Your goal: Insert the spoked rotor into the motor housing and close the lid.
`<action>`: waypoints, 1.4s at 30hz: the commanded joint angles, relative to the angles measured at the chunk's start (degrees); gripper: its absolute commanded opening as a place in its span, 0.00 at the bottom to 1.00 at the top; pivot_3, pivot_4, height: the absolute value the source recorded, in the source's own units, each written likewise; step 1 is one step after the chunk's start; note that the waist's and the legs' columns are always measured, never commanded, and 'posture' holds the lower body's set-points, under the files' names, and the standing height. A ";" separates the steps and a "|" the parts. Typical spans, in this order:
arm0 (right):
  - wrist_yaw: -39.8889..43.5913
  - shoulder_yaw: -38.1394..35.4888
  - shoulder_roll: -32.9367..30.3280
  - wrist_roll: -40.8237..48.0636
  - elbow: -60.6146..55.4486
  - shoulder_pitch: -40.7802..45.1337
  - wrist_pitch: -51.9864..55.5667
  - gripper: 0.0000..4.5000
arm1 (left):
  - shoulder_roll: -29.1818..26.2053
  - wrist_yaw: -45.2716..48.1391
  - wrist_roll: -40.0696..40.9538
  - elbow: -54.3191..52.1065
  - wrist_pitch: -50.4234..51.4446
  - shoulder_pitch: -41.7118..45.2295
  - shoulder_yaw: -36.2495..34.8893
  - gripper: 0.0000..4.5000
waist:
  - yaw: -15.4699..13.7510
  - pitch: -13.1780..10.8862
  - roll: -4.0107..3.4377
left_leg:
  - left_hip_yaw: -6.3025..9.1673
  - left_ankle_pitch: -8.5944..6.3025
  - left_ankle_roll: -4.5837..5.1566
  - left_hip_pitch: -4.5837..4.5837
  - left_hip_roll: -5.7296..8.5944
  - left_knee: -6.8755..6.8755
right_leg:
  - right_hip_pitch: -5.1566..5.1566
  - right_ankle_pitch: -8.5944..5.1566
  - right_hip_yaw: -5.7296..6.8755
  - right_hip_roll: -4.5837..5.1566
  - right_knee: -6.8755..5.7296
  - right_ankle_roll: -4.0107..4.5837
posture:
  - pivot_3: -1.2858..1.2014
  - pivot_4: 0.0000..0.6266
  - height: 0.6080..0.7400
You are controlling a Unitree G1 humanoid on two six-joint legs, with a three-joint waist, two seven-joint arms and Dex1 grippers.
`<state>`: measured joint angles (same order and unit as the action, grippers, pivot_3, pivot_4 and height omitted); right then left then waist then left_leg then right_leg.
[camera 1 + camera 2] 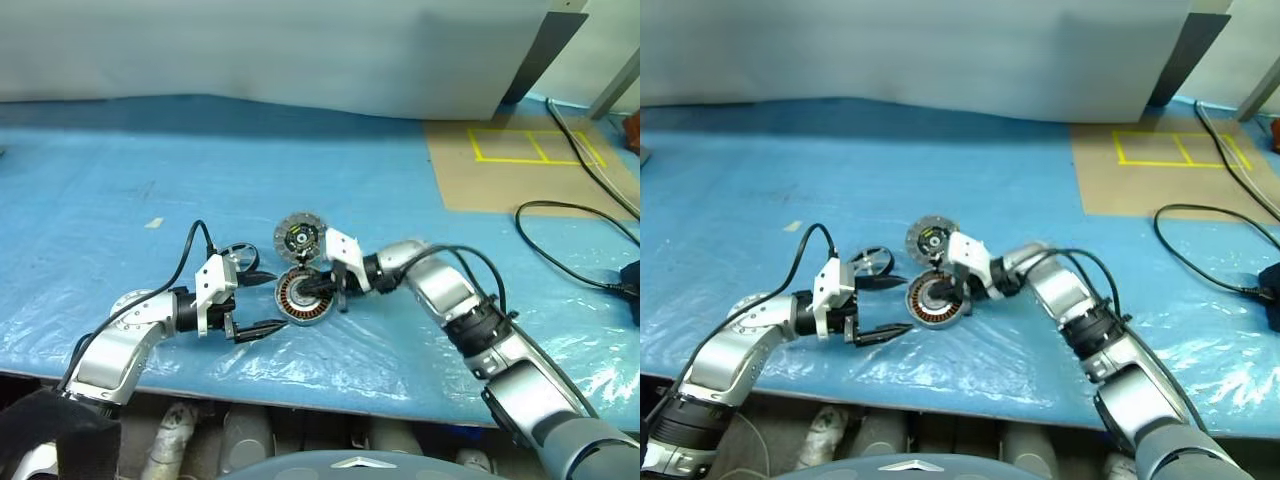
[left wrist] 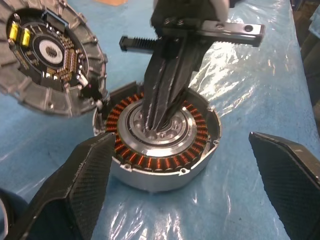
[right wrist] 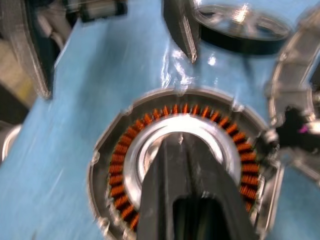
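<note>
Where copper windings ring motor housing (image 2: 160, 150), ribbed lid (image 2: 50, 55) tilts open.

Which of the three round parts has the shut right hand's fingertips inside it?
The motor housing, ringed with copper windings; the lid and spoked rotor lie apart.

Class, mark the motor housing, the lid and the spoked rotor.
motor housing (image 2: 165, 162): left wrist view, copper windings.
lid (image 2: 47, 52): left wrist view, dark inner face.
spoked rotor (image 3: 240, 27): right wrist view, spokes near the hub.

The motor housing (image 2: 165, 172) is cast silver metal — glossy copper windings ring a polished centre. The lid (image 2: 50, 55) is matt grey, ribbed. Crinkled glossy blue plastic sheet (image 1: 150, 150) covers the bench.
</note>
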<state>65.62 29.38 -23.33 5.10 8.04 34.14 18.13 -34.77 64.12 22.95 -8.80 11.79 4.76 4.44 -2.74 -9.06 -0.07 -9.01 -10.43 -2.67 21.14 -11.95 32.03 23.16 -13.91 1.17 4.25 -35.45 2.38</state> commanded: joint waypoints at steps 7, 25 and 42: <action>0.03 -3.04 1.42 0.49 3.84 0.45 1.47 0.00 | 0.04 -0.10 0.49 -1.14 -0.22 0.58 -0.26 1.00 | 0.12 0.02 0.06 | 0.01 -0.01 0.04 -0.25 -0.03 0.13 | -0.24 -0.01 -0.05 -0.01 -0.07 -0.01 | 0.52 0.24 1.00; 0.80 -0.57 0.67 -1.23 2.77 -2.29 0.89 0.00 | -0.18 -0.61 0.84 -2.72 2.03 1.79 -0.18 1.00 | 0.20 0.01 0.07 | 0.01 -0.02 0.05 -0.41 -0.05 0.07 | -0.35 -0.01 -0.05 -0.03 -0.07 -0.01 | 0.52 0.24 1.00; 0.28 -8.76 2.38 9.46 -7.61 0.00 12.03 0.00 | -3.75 -1.44 0.66 7.05 -0.19 5.32 -7.41 1.00 | 0.15 -0.03 0.08 | 0.02 0.00 0.01 0.14 -0.09 0.05 | 0.13 0.00 0.07 -0.07 -0.07 0.01 | 0.52 0.24 1.00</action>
<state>66.06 20.95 -20.93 13.95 2.39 34.48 30.65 -38.01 62.83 22.84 -2.01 12.71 9.58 -1.49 -2.59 -9.09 0.01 -8.99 -10.43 -2.66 21.28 -12.03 32.10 23.28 -13.91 1.22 4.20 -35.52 2.39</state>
